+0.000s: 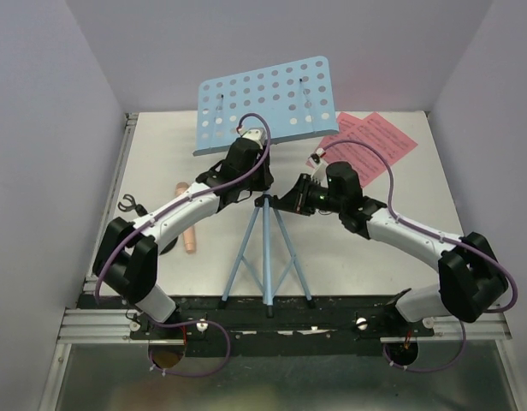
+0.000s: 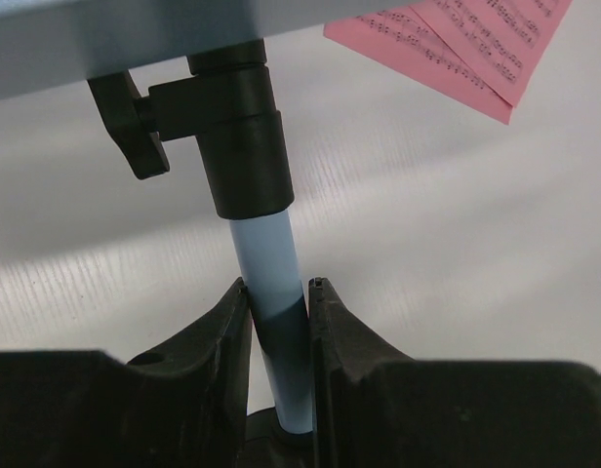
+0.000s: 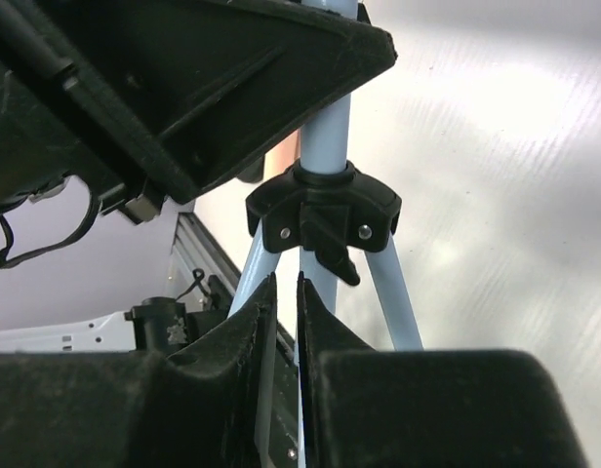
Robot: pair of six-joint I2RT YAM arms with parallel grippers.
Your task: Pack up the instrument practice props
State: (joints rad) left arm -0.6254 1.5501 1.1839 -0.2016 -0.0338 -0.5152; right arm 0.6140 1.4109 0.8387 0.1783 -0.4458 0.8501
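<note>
Light-blue tripod legs (image 1: 265, 257) of the music stand (image 1: 268, 103) are splayed on the table (image 1: 349, 274), feet at the near edge between the two arm bases. Stand is tipped far back, mid-table.

Right gripper (image 3: 287, 281) comes in from the right at the black leg hub (image 3: 320, 210). Its wrist view shows the fingers almost together with a slim gap and light-blue leg tubes just past the tips. Cannot tell if anything is pinched. Top view only shows this gripper just beside the hub.

Left gripper (image 2: 279, 285) sits higher. Its wrist view shows both fingers clamped on the light-blue pole (image 2: 263, 244), just below the black collar (image 2: 240, 136) with its side knob. Top view hides this grip under the gripper's own body.

Only the top view shows what is left of the stand. A beige-pink microphone (image 1: 190, 235) lies flat, partly under the left arm. The black mic stand (image 1: 127, 204) is just left of it, its clip end up.

At the far right, two overlapping pink sheet-music pages (image 1: 375, 141) lie flat on the table beside the desk. The left wrist view catches their printed staves.
</note>
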